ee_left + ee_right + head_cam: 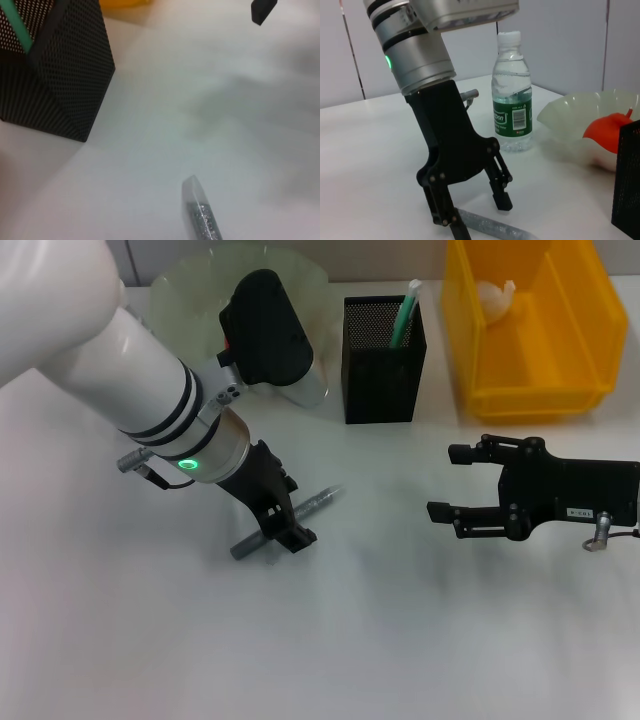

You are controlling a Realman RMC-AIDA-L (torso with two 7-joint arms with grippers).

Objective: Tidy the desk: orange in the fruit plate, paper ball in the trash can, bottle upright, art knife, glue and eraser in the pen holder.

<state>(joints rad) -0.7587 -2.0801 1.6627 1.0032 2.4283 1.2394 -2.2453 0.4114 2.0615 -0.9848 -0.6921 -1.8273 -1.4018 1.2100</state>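
Observation:
My left gripper [282, 528] is open and low over the table, its fingers standing on either side of the grey art knife [315, 503]. The right wrist view shows the gripper [477, 212] and the knife [492, 229] between its fingers. The knife's tip shows in the left wrist view [200, 210]. The bottle [512, 110] stands upright beside the fruit plate [570, 112], which holds the orange [607, 132]. The pen holder [383, 360] holds a green-and-white stick [405, 312]. The paper ball [495, 295] lies in the trash can [530, 350]. My right gripper [452, 483] is open and empty. The eraser is out of view.
My left arm covers most of the fruit plate [190, 290] and the bottle in the head view. The pen holder [65, 85] stands close beyond the knife. The trash can is at the back right, beyond the right gripper.

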